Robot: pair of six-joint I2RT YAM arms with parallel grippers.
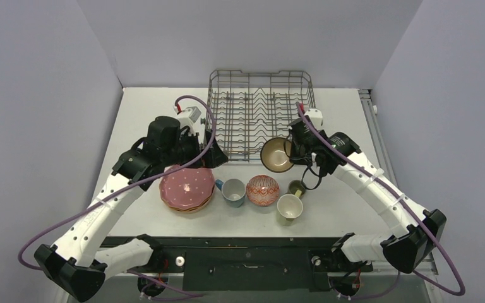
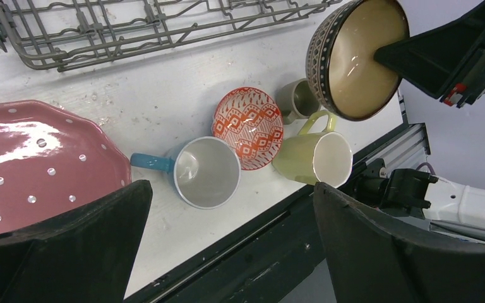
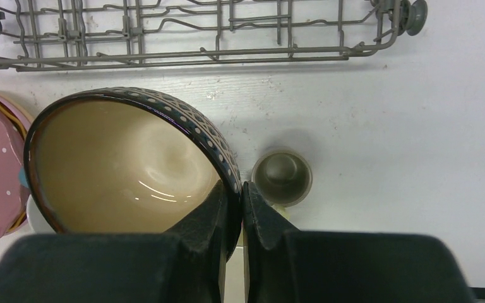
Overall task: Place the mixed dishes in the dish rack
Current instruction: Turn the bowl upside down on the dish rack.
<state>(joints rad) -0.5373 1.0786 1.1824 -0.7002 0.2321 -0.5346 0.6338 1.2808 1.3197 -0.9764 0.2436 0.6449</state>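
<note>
Right tool (image 3: 243,189) is clamped on the rim of the brown bowl (image 3: 126,164), holding it tilted just below the rack (image 1: 259,101) at the centre of the top view. Left tool (image 2: 230,189) stands wide apart, gripping nothing, beside the pink plates (image 1: 187,187). No dish sits in the rack, so the job looks barely begun. The plates, blue mug (image 1: 233,192), yellow mug (image 1: 289,207), olive mug (image 1: 297,187) and red dish (image 1: 263,189) wait on the counter (image 1: 151,113). Both wrist views show the rim pinch, and only the top view shows the whole rack.
</note>
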